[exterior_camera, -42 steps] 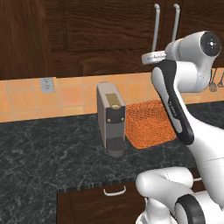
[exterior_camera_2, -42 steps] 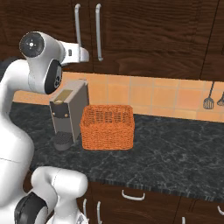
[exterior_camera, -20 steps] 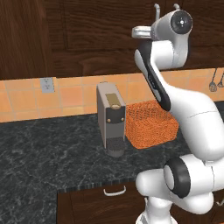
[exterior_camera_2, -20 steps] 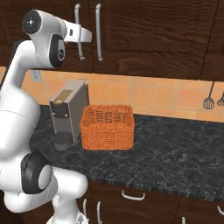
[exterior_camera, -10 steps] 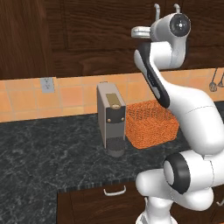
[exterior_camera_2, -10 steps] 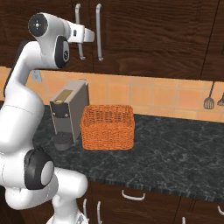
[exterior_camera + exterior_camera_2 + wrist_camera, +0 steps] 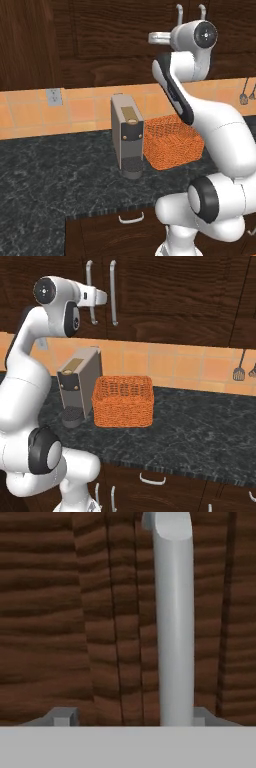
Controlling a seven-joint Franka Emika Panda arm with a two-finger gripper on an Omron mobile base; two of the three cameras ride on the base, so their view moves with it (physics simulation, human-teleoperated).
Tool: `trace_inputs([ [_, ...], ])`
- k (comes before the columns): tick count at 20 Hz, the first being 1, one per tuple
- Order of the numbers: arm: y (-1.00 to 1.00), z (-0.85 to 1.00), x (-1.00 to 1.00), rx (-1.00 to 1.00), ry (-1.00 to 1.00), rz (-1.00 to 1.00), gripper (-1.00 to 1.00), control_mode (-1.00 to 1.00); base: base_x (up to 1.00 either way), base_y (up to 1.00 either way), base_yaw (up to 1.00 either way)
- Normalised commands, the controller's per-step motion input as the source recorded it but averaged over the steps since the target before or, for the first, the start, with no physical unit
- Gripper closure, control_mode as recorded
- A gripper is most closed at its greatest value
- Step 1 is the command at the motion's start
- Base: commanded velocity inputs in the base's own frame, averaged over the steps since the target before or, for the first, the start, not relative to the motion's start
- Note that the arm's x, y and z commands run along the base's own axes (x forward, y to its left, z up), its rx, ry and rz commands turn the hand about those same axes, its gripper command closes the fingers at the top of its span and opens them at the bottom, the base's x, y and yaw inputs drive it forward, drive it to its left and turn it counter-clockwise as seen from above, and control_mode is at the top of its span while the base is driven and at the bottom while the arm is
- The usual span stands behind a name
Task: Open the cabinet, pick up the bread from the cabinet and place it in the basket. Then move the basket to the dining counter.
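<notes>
While the cabinet point(image 7: 60, 612) handle point(image 7: 174, 622) stands right of centre between spread, open jaws, arm reaches high, gripper point(image 7: 100, 298) level at frame's upper left.

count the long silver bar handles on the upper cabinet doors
2: left long curved silver bar handle, partly behind the arm, and right one, side by side above the coffee machine. Others may lie off-frame.

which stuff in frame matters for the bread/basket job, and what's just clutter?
Job:
- cabinet, doors shut
- left bar handle, close in front of the gripper
- basket, on the black counter, nothing visible inside

Clutter:
- coffee machine, just left of the basket
- hanging utensils
- wall socket
- lower drawer
</notes>
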Motion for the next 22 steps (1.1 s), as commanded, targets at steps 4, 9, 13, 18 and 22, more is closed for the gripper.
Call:
trace_inputs([
  [4, 0.00, 0.09, -0.08, 0.00, -0.07, 0.00, 1.00, -1.00, 0.00, 0.00, 0.00],
  [9, 0.00, 0.31, -0.87, 0.00, -0.03, 0.00, 1.00, -1.00, 0.00, 0.00, 0.00],
  [13, 0.00, 0.51, -1.00, 0.00, 0.00, 0.00, 1.00, -1.00, 0.00, 0.00, 0.00],
  [18, 0.04, 0.56, -1.00, 0.00, 0.00, -0.01, 1.00, -1.00, 0.00, 0.00, 0.00],
  [22, 0.31, 0.45, -1.00, 0.00, -0.01, -0.06, 1.00, -1.00, 0.00, 0.00, 0.00],
])
